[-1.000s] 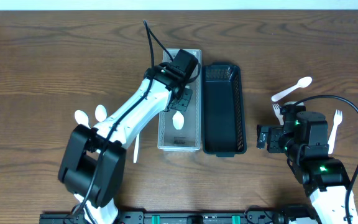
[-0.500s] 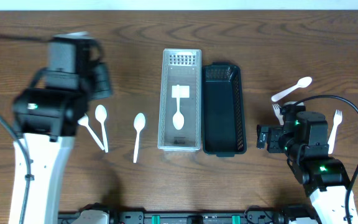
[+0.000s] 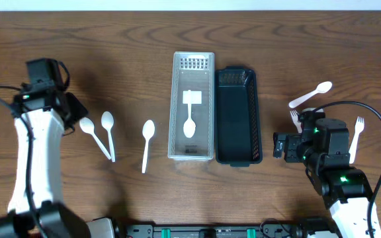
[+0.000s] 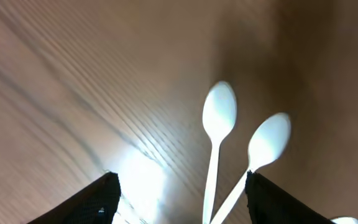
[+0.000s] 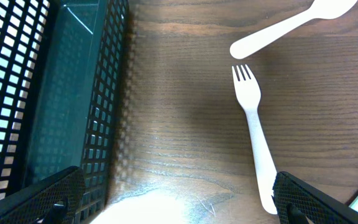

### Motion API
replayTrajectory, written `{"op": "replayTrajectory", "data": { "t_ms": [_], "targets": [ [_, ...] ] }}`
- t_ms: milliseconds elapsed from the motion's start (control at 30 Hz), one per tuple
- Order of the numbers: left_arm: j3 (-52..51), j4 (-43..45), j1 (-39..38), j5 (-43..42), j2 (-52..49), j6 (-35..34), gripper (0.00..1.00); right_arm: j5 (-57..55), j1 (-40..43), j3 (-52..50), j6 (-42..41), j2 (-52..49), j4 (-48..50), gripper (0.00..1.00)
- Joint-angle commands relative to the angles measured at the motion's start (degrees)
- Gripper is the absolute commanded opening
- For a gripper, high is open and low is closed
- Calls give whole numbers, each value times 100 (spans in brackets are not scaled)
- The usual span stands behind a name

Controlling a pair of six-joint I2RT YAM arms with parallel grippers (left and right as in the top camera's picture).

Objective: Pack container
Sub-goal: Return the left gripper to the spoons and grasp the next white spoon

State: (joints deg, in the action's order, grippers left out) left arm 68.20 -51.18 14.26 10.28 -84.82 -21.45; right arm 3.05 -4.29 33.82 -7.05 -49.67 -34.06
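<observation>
Over at the table's [image 3: 111, 39] left, my left gripper [image 4: 180, 190] hangs spread wide, holding nothing, above two spoons [image 4: 219, 115]; my right gripper [image 5: 178, 183] gapes too, empty I think, near a fork [image 5: 253, 134].

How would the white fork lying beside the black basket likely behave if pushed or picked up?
The fork looks thin and plastic, so probably light and slightly bendy. It lies flat on the smooth table, so a push would likely slide or spin it. Its slim handle may be hard to pinch.
</observation>
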Motion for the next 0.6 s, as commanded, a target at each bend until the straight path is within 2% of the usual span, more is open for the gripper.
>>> {"op": "replayTrajectory", "data": {
  "t_ms": [0,267,567],
  "targets": [
    [-317,243,24,-334,-297,-68,67,22,63,111,-66,2,-4,99],
    [-435,459,24,-372,-1054,59,67,24,63,111,-68,-15,-17,99],
    [-435,638,24,-798,-1541,385,67,26,63,111,-131,-17,-94,99]
  ]
}}
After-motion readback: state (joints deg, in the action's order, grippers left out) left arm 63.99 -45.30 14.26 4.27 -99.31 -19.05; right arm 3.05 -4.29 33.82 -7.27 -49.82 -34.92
